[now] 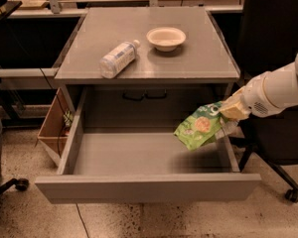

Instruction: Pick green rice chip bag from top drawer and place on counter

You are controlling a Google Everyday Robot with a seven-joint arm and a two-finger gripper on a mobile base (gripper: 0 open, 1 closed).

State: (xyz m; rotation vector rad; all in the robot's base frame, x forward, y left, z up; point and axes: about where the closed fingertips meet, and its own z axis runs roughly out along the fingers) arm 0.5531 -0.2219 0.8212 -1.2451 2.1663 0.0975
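The green rice chip bag [199, 127] hangs in the air above the right side of the open top drawer [139, 155], held by its upper right end. My gripper [227, 114] is shut on the bag, just over the drawer's right wall and below the counter's edge. The white arm reaches in from the right. The drawer floor is bare. The counter [188, 58] is the grey top behind and above the drawer.
A clear plastic bottle [117, 59] lies on the counter's left side and a white bowl [166, 37] stands near its back middle. A brown box [53, 125] sits left of the cabinet. An office chair base [275, 175] is at the right.
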